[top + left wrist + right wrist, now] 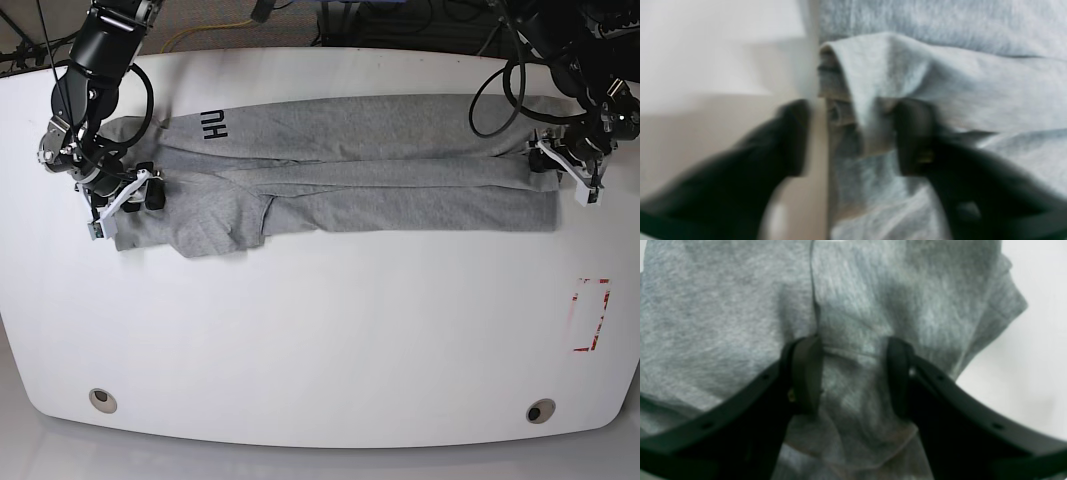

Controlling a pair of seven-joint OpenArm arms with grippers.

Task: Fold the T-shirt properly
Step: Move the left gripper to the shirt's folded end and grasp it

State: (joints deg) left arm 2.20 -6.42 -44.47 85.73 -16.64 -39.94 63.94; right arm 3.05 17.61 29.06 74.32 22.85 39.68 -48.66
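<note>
The light grey T-shirt (380, 180) lies stretched sideways across the white table (320, 330), folded lengthwise, with only the black letters "HU" (213, 123) showing. My left gripper (548, 160) is at the shirt's right end. In the left wrist view it (853, 136) is blurred, its jaws apart astride a raised fold at the edge of the shirt (973, 83). My right gripper (140, 190) is at the shirt's left end. In the right wrist view it (853, 376) has its jaws apart with rumpled cloth of the shirt (723, 306) between them.
A red-outlined rectangle (592, 315) is marked on the table at the right. Two round holes (101, 399) (540, 410) sit near the front edge. Cables and arm bases stand along the back edge.
</note>
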